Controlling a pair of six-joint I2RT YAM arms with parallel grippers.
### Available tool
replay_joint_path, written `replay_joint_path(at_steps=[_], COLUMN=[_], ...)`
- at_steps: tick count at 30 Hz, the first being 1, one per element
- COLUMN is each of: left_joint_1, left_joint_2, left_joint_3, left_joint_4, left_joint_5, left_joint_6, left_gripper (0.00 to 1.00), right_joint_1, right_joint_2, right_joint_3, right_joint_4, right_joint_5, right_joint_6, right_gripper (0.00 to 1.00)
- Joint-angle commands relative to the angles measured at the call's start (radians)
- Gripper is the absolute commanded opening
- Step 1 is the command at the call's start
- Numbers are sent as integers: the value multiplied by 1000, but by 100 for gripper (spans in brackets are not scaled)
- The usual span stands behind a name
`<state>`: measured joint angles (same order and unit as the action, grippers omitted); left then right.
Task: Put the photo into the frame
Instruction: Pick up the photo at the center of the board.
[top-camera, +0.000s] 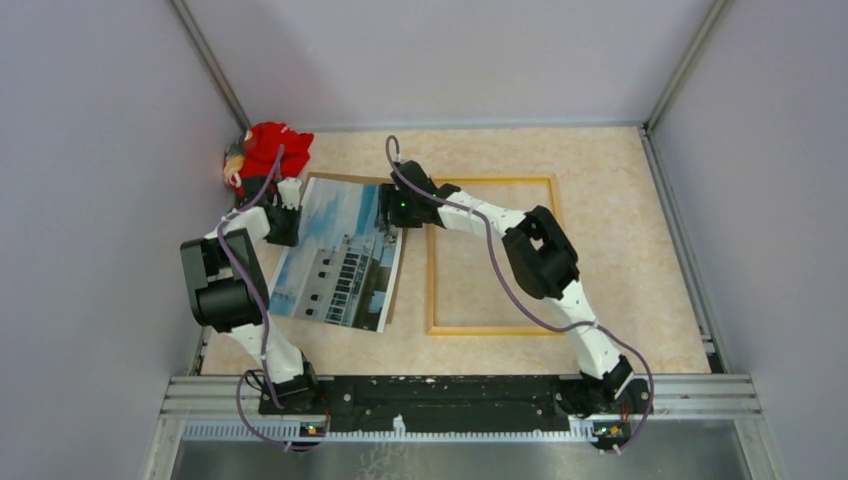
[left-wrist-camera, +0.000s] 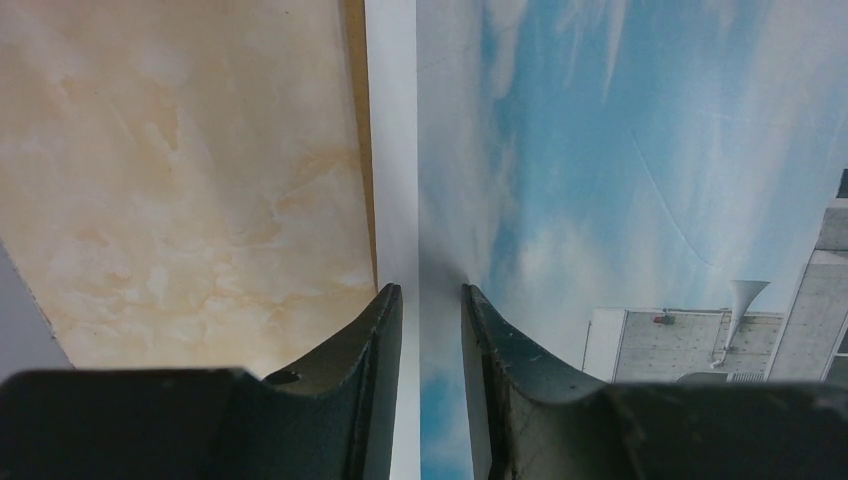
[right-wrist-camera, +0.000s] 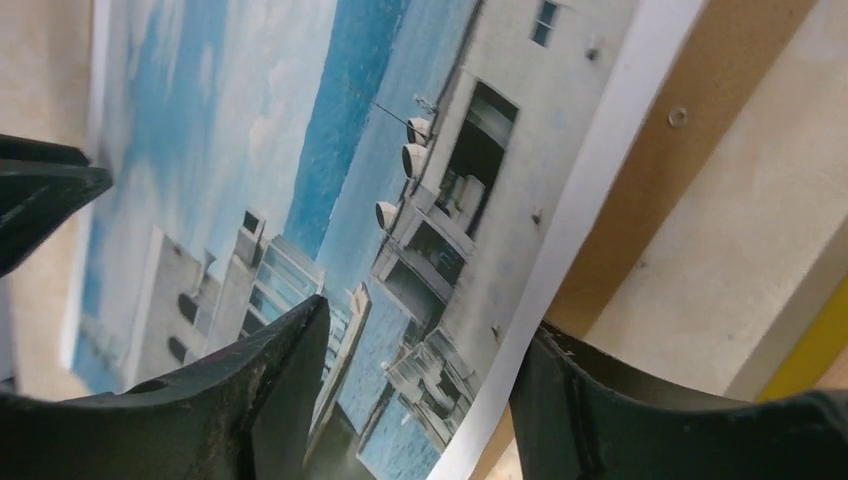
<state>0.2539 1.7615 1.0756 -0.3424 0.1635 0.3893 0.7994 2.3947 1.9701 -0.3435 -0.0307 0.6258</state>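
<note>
The photo (top-camera: 340, 262), a white building against blue sky, lies face up on a brown backing board (top-camera: 345, 180) at the table's left. The frame (top-camera: 431, 280) lies flat to its right, wood-coloured side up; a yellow strip of it shows in the right wrist view (right-wrist-camera: 822, 350). My left gripper (top-camera: 284, 218) is over the photo's left white border (left-wrist-camera: 395, 150), its jaws a narrow gap apart (left-wrist-camera: 430, 292). My right gripper (top-camera: 388, 215) is wide open (right-wrist-camera: 430, 320) and straddles the photo's right edge (right-wrist-camera: 590, 200), one finger over the board (right-wrist-camera: 680, 160).
A red stuffed toy (top-camera: 265, 150) lies in the back left corner, just behind the left arm. Grey walls close in the table on three sides. The beige table top (left-wrist-camera: 180, 150) shows left of the board.
</note>
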Motion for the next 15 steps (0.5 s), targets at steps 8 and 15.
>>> replay_joint_path(at_steps=[8,15], left_joint_1=[-4,-4], left_joint_2=[-6,-22], left_joint_3=[58,210], left_joint_4=[-51,-175], left_joint_5=[18,22], left_joint_6=[-30,-48], left_gripper=[42,93], right_joint_1=[-65,-72], right_joint_2=[-169,-280], right_joint_3=[-199,-108], right_joint_4=[250,131], right_joint_5=[-203,-195], right_joint_6=[152,41], right_gripper=[21,0])
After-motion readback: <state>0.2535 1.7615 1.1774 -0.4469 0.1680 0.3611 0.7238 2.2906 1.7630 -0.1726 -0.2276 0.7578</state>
